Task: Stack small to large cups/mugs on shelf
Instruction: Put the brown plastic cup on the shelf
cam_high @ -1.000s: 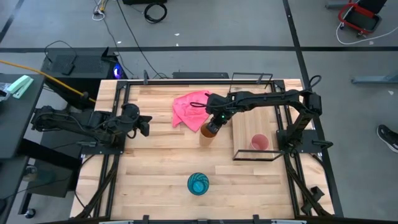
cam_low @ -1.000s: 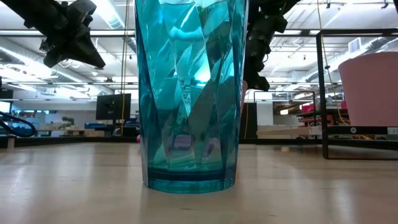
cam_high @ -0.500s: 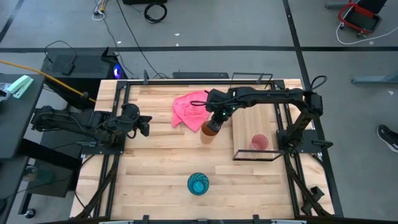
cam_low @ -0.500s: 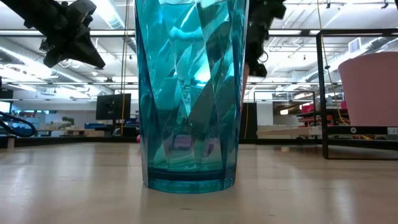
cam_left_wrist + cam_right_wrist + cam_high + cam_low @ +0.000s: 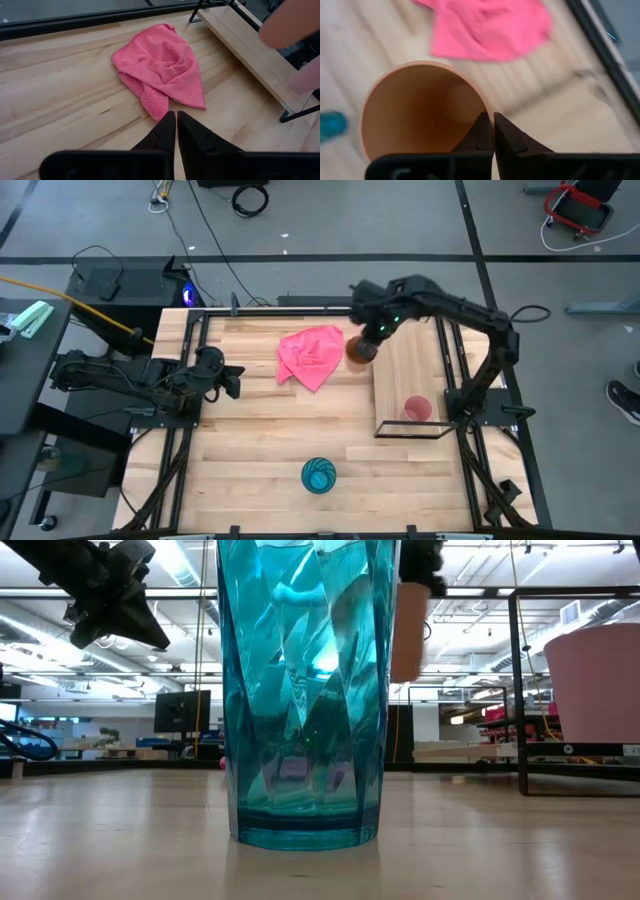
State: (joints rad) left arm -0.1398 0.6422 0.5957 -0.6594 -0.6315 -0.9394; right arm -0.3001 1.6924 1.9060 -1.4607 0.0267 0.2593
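My right gripper (image 5: 372, 335) is shut on the orange cup (image 5: 360, 349) in the air beside the shelf's far-left corner, next to the pink cloth (image 5: 312, 355). The cup also shows in the low view (image 5: 408, 632). The small pink cup (image 5: 417, 410) stands on its base on the light-wood shelf (image 5: 408, 365), near its front end. The teal-blue cup (image 5: 319, 476) stands upright on the table near the front edge and fills the low view (image 5: 305, 690). My left gripper (image 5: 234, 380) is shut and empty at the table's left side. My right gripper holds the orange cup by its rim (image 5: 479, 107), one finger (image 5: 479, 131) inside the cup and one outside, the wall pinched between them. The fingers come from above, pointing down. The cup hangs upright below them, mouth up, lifted clear of the table.
The shelf's black wire frame (image 5: 410, 435) rises at its front and far ends. The pink cloth lies crumpled on the table left of the shelf. Bare tabletop (image 5: 250, 440) lies between the cloth and the teal-blue cup.
My right gripper has risen and gone toward the table's far edge and a little to the right, with the orange cup. The cup has been lifted off the table beside the cloth and is now clear of it, still upright.
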